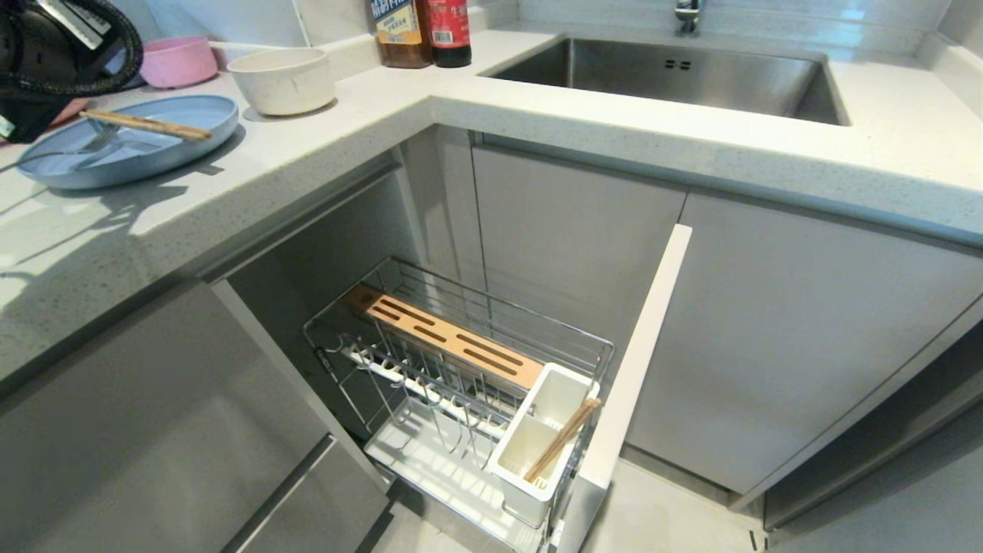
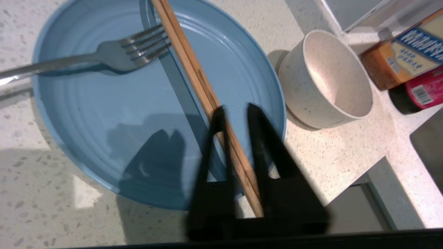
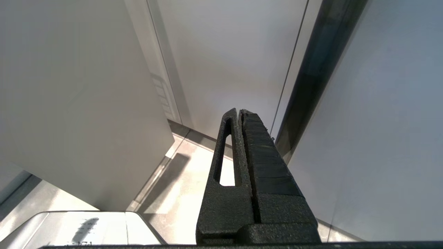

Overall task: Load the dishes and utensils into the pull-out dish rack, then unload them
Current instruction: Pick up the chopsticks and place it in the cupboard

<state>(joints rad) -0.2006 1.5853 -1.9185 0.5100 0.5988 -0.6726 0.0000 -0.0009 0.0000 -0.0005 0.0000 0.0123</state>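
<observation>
Two chopsticks lie btwn left claw (image 2: 235,110) tips, over plate (image 2: 104,114).

The left pincer (image 2: 235,109) is cut from the head view; only a dark bulk of arm is seen at the top-left corner. Part of the blue plate (image 2: 104,114) is hidden behind its fingers in the left wrist view, and the fork (image 2: 117,57) handle gets cropped at the edge. Whether the chopsticks are actually touched can't really be told. Bottle (image 1: 403,31) tops are chopped off too.
</observation>
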